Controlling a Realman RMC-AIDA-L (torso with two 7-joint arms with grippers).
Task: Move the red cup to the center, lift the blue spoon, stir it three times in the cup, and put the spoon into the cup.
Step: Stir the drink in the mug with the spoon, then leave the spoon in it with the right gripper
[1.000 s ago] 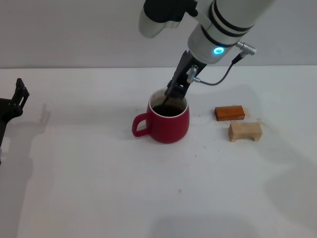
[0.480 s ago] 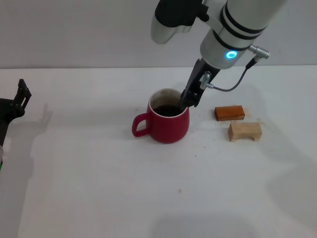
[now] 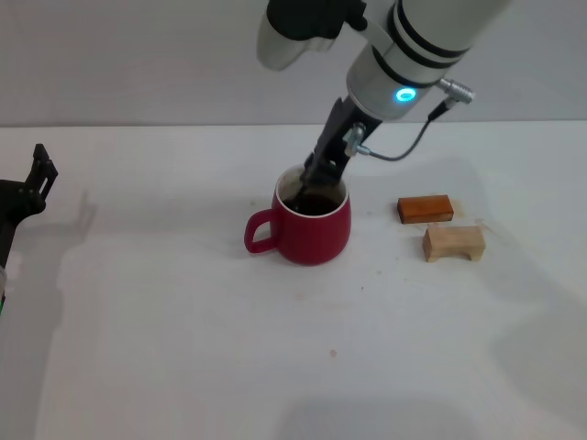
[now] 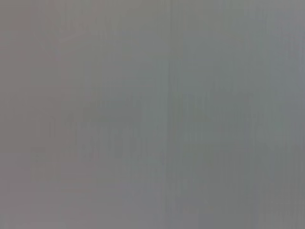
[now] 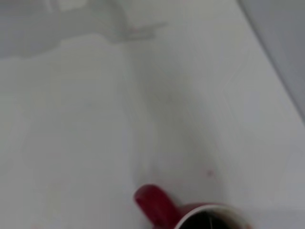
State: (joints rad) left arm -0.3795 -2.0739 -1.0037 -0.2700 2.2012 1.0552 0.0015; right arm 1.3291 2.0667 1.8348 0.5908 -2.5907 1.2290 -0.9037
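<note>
The red cup (image 3: 313,225) stood mid-tabletop (image 3: 183,348), handle toward the left end effector (image 3: 27,188) parked well off, while the right end effector (image 3: 321,174) reached into its mouth, apparently stirring; grip and most of the blue spoon hidden.

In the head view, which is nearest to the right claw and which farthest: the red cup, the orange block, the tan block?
1. Red cup: the right claw reaches down into its mouth.
2. Orange block: on the table to the cup's right.
3. Tan block: just in front of the orange block, slightly farther out.
</note>
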